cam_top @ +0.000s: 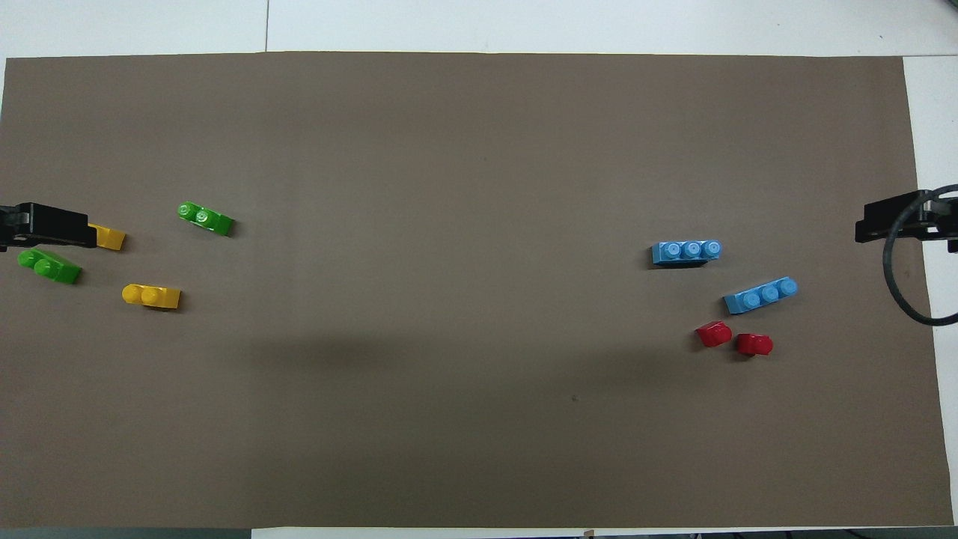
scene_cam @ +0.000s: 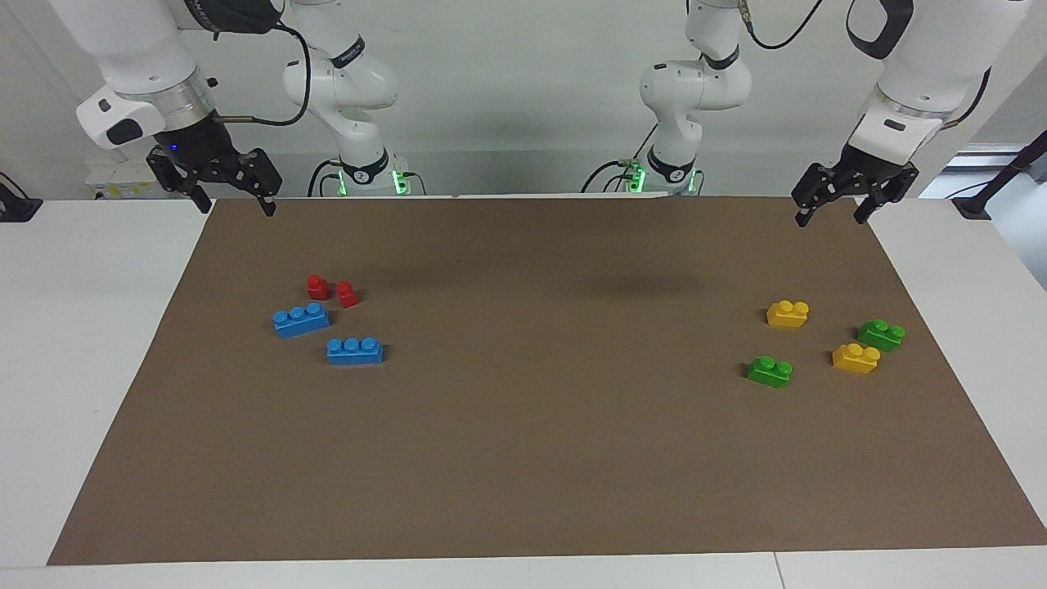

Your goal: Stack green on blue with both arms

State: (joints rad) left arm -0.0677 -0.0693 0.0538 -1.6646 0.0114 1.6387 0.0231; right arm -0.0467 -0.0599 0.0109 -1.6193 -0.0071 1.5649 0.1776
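Observation:
Two green bricks lie on the brown mat toward the left arm's end: one (scene_cam: 770,370) (cam_top: 206,218) and one closer to the mat's edge (scene_cam: 881,334) (cam_top: 49,266). Two blue bricks lie toward the right arm's end, one (scene_cam: 302,319) (cam_top: 760,295) nearer to the robots than the other (scene_cam: 354,350) (cam_top: 686,251). My left gripper (scene_cam: 830,219) (cam_top: 45,224) is open and empty, raised over the mat's edge at its own end. My right gripper (scene_cam: 235,206) (cam_top: 898,221) is open and empty, raised over the mat's edge at its own end.
Two yellow bricks (scene_cam: 788,313) (scene_cam: 856,358) lie among the green ones; in the overhead view the left gripper partly covers one (cam_top: 111,237). Two small red bricks (scene_cam: 318,286) (scene_cam: 348,294) lie just nearer to the robots than the blue ones. The brown mat (scene_cam: 523,458) covers the table.

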